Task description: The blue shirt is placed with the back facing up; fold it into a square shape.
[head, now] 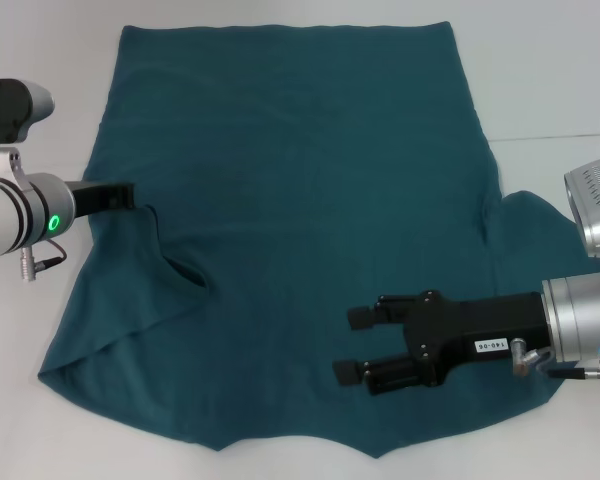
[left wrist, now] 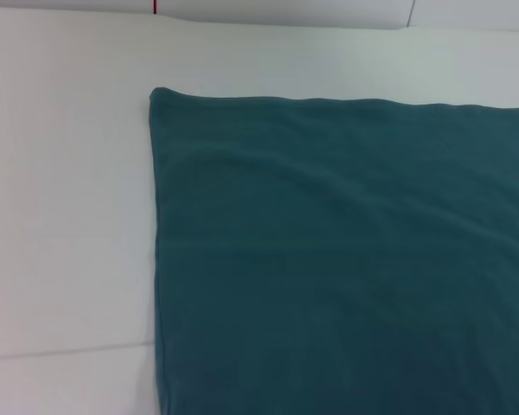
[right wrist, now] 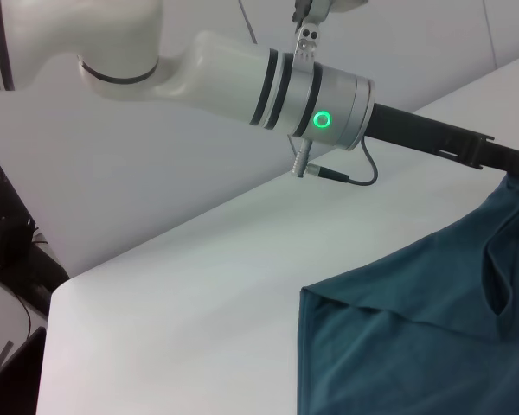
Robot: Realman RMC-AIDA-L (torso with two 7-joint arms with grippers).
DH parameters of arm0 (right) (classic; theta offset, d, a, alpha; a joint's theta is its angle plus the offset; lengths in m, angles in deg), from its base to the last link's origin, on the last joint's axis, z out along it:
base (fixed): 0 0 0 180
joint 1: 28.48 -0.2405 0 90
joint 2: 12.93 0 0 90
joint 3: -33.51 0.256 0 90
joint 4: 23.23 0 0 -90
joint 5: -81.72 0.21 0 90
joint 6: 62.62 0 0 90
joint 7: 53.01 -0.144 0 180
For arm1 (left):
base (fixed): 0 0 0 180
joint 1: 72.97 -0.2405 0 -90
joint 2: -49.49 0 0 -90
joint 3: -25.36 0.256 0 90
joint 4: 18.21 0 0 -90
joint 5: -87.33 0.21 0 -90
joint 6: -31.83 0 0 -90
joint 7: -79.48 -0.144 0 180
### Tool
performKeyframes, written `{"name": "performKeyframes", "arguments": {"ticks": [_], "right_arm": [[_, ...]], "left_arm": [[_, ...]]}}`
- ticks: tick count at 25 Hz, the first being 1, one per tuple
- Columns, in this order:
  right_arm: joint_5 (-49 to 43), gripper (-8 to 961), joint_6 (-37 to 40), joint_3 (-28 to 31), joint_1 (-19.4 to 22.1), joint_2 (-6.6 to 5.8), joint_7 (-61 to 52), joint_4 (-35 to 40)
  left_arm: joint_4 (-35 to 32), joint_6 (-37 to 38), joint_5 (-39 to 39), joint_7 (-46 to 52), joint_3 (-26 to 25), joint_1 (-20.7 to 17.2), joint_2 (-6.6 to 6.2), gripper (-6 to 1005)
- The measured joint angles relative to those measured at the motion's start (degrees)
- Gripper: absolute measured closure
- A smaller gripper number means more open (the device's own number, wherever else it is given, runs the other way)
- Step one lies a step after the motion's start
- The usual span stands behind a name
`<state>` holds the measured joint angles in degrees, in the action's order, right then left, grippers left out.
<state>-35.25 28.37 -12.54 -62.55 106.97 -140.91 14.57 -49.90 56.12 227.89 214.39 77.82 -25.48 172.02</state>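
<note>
Your right end effector (head: 355,345) hovers low with fingers spread, the blue shirt (head: 300,200) directly beneath it and stretching away toward the far hem. Nothing is pinched there yet. Your left end effector (head: 130,196) sits at the shirt's left edge, right where the sleeve fabric bunches and lifts. It looks clamped on that fold, though I cannot tell for sure. I'd carry that sleeve inward across the body, low and slow, keeping the edge straight. The shirt lies flat on the white table (head: 40,420).
</note>
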Motion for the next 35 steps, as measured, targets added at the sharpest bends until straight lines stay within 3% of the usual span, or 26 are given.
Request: {"name": "performKeyframes", "arguments": {"ticks": [2, 7, 12, 16, 20, 23, 25, 29, 32, 35], "right_arm": [[0.00, 100, -0.02, 0.00, -0.01, 0.01, 0.01, -0.01], [0.00, 104, 0.01, 0.00, 0.03, -0.01, 0.01, -0.02], [0.00, 108, 0.08, 0.00, 0.13, -0.02, 0.01, -0.02], [0.16, 112, 0.16, 0.04, 0.45, -0.03, 0.01, 0.00], [1.86, 115, 0.27, 0.10, 1.29, -0.18, -0.15, 0.61], [2.99, 117, 0.30, 0.51, 1.93, -0.38, -0.65, 1.50], [3.16, 119, 0.27, 1.37, 2.67, -0.42, -1.45, 2.99], [2.80, 122, -0.81, 2.83, 5.08, -0.46, -6.94, 8.85], [2.62, 125, -1.25, 4.05, 7.72, -0.62, -13.24, 15.27], [2.37, 127, -0.41, 5.13, 10.77, -1.13, -20.51, 23.18]], "left_arm": [[-0.19, -0.23, -0.18, 0.00, 0.00, 0.07, 0.17, 960], [-0.26, -1.47, -0.63, -0.01, 0.00, 0.47, 0.73, 836], [-0.50, -1.59, -0.79, -0.39, 0.01, 1.06, 1.22, 627], [-2.86, 1.25, -1.64, -0.47, -0.17, 0.26, 1.22, 550], [-11.03, 11.71, -5.80, -2.72, -0.22, -4.60, 1.04, 474], [-18.39, 21.32, -13.28, -8.71, -0.51, -10.17, 1.09, 416], [-21.50, 28.90, -19.17, -12.01, -1.28, -13.60, 0.30, 355], [-19.75, 45.93, -22.80, -15.20, -8.95, -15.24, -2.67, 332], [-17.07, 57.78, -23.35, -20.13, -16.07, -15.25, -3.65, 340], [-15.77, 67.77, -24.75, -25.30, -20.79, -16.20, -3.81, 333]]}}
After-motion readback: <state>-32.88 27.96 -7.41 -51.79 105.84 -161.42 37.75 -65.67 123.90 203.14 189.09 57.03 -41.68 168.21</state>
